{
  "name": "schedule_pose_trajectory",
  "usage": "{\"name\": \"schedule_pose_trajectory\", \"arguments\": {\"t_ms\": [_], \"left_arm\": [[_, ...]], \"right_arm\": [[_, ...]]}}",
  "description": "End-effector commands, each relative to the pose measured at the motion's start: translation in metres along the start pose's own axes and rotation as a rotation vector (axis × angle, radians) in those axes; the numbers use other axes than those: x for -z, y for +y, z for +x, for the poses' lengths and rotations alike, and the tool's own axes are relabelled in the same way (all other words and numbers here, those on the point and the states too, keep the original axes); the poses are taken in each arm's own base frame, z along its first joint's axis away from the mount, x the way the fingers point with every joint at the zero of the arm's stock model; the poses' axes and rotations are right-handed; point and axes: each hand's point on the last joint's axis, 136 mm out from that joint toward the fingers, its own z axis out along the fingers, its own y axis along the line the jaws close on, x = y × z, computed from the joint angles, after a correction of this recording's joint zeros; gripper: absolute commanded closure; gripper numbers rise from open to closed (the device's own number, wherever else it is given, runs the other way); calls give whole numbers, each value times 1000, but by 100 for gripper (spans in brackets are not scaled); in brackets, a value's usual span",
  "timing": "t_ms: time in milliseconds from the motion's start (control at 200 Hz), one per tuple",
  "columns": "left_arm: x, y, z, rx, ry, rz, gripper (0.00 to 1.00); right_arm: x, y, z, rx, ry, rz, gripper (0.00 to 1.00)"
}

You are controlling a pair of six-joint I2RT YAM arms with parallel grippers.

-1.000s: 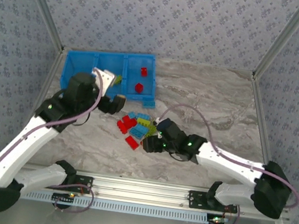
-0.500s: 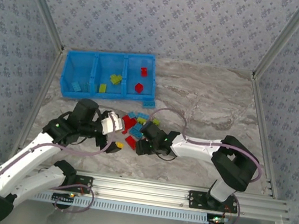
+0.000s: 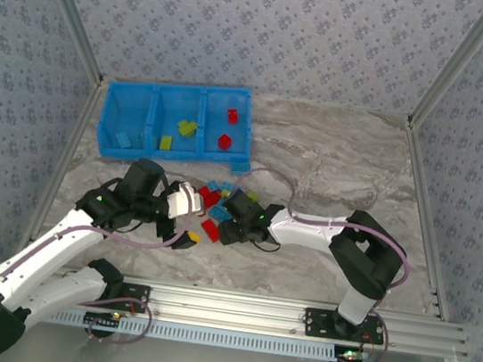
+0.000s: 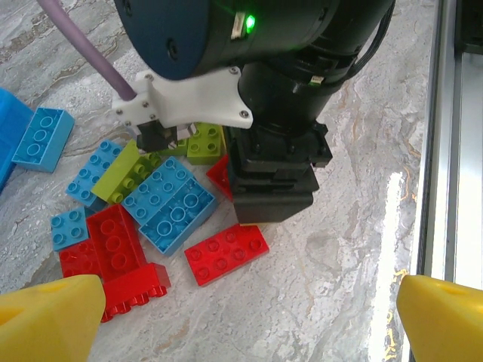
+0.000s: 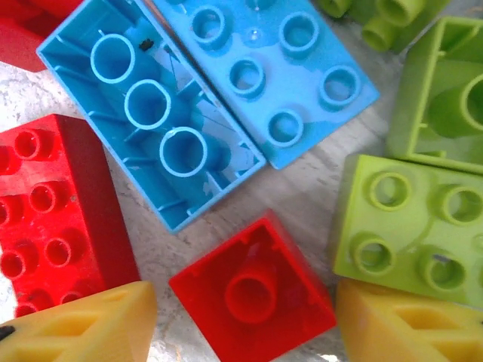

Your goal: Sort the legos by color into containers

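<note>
The legos lie in a loose pile (image 3: pixel 213 202) on the marble table, in front of the blue tray (image 3: pixel 111 118). Its containers hold a light blue brick (image 3: pixel 124 139) on the left, lime bricks (image 3: pixel 186 126) in the middle and red bricks (image 3: pixel 226 141) on the right. My right gripper (image 5: pixel 245 332) is low over the pile and open. A small upturned red brick (image 5: pixel 253 298) lies on the table between its yellow fingertips (image 5: pixel 75 328). My left gripper (image 4: pixel 245 324) stands wide open over bare table, just short of a flat red brick (image 4: pixel 226 254).
The right arm's black wrist (image 4: pixel 275 177) hangs over the pile, close in front of my left gripper. A light blue brick (image 4: pixel 41 139) lies apart by the tray's corner. Aluminium rail (image 3: pixel 233 306) bounds the near edge, with patterned walls on three sides.
My left arm swung back from over the tray's middle compartment to the pile's left side, jaws open. The right arm came down over the pile and its jaws widened slightly.
</note>
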Motion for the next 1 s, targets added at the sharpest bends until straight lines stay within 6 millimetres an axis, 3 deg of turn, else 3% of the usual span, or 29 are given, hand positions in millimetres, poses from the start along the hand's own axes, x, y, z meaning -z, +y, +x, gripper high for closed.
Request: {"name": "schedule_pose_trajectory", "arguments": {"t_ms": [0,65,365,610,710,819,919,994], "left_arm": [[1,-3,-4,-27,-25,10,1],[0,-2,-3,-25,-21,10,1],[-1,-1,-1,-18,-13,11,1],[-3,-1,0,-14,-7,11,1],[-1,-1,-4,-15,-25,11,1],[4,7,-13,-18,-65,-45,1],[23,61,-22,134,-100,-348,1],[43,91,-24,243,-129,-495,1]], "right_arm": [[-18,9,9,28,47,-21,27],[-19,8,7,35,42,-13,29],[-15,12,-10,87,16,-25,58],[-4,12,-7,62,7,-30,68],[20,14,-14,40,-49,-48,71],[70,19,-42,19,-212,-105,71],[115,15,-85,24,-427,-114,70],[133,11,-126,50,-552,-102,70]]}}
